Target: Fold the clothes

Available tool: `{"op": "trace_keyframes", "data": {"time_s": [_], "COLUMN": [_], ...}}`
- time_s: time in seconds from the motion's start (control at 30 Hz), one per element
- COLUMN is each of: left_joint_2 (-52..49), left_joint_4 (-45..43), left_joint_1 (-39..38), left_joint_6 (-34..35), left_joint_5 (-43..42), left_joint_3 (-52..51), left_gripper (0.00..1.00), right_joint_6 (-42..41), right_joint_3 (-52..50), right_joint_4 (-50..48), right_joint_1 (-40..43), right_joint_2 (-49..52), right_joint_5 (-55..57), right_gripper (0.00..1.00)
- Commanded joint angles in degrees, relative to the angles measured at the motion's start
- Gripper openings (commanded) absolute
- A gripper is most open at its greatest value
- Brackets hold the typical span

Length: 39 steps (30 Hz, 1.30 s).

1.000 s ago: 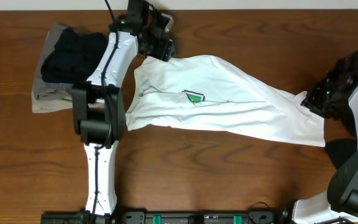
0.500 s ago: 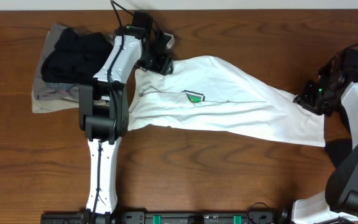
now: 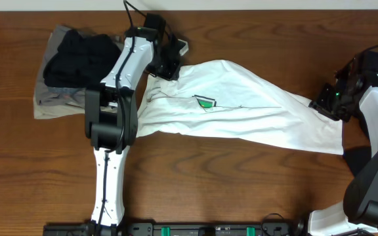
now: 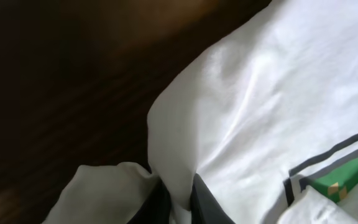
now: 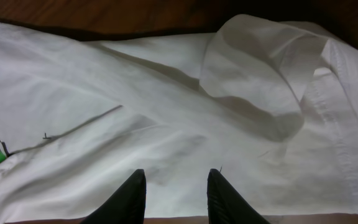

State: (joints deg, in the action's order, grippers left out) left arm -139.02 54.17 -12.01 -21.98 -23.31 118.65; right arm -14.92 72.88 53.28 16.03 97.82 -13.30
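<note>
Though dark and cropped at the bottom of the left wrist view, plainly closed tight: left gripper, fingers pressed onto a raised ridge of the white T-shirt, cloth pinched between them. From overhead, that grip at the shirt's upper left corner, near the far side of the table. Stretched from there across the middle of the wood toward the right, rumpled, with long creases running lengthwise and the lower right end squared off. Small green-and-grey print left of the shirt's centre, partly tucked under a fold; text too small to read. At the far right end, right gripper at the cloth's edge. In the right wrist view, fingers part-way apart over flat white cloth, nothing seen gripped between them, contact with the cloth impossible to judge. A stitched hem curled over at upper right. Left of the shirt, black garment heaped on a grey-khaki garment, both at the table's upper left. In the way: left arm, white links lying over the shirt's left edge and the pile's right side, hiding whether pile and shirt touch.
</note>
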Motion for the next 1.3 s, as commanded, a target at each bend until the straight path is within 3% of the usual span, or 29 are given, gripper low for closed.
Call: {"op": "trace_keyframes", "data": {"time_s": [0.0, 0.07, 0.4, 0.47, 0.53, 0.57, 0.93, 1.07, 1.27], "left_joint_2": [4.3, 4.3, 4.4, 4.4, 4.4, 4.5, 6.6, 7.6, 7.7], "left_joint_4": [1.0, 2.9, 17.9, 21.2, 24.7, 26.1, 28.2, 32.0, 36.5], "left_joint_1": [0.2, 0.2, -2.1, -2.7, -3.2, -3.2, -2.3, -2.6, -3.1], "left_joint_6": [-0.9, -0.2, 1.6, 2.1, 2.8, 2.8, 6.1, 9.6, 12.3], "left_joint_5": [3.8, 3.9, 3.9, 3.9, 3.9, 3.9, 3.8, 2.1, 1.4], "left_joint_3": [0.5, 0.5, 0.5, 0.5, 0.5, 0.5, 1.0, 1.0, 0.9], "left_gripper": [0.09, 0.06, 0.07, 0.14, 0.36, 0.38, 0.38, 0.27, 0.27], "right_joint_6": [-0.7, -0.7, -0.7, -0.7, -0.7, -0.7, 0.4, 0.4, 0.4], "right_joint_3": [-0.3, -0.3, -0.3, -0.3, -0.3, -0.3, -0.3, -0.3, -0.3], "right_joint_4": [-0.2, -0.2, -1.0, -1.1, -1.4, -1.5, -1.7, -1.8, -2.7], "right_joint_1": [-0.3, -0.3, -0.3, -0.3, -0.3, -0.3, -0.3, -0.3, -0.3], "right_joint_2": [0.0, 0.0, 0.0, 0.0, 0.0, 0.0, 0.0, 0.0, 0.0], "right_joint_5": [0.0, 0.3, 1.5, 1.5, 1.7, 2.0, 4.5, 4.5, 4.5], "right_gripper": [0.31, 0.31, 0.31, 0.32, 0.32, 0.32, 0.34, 0.34, 0.35]}}
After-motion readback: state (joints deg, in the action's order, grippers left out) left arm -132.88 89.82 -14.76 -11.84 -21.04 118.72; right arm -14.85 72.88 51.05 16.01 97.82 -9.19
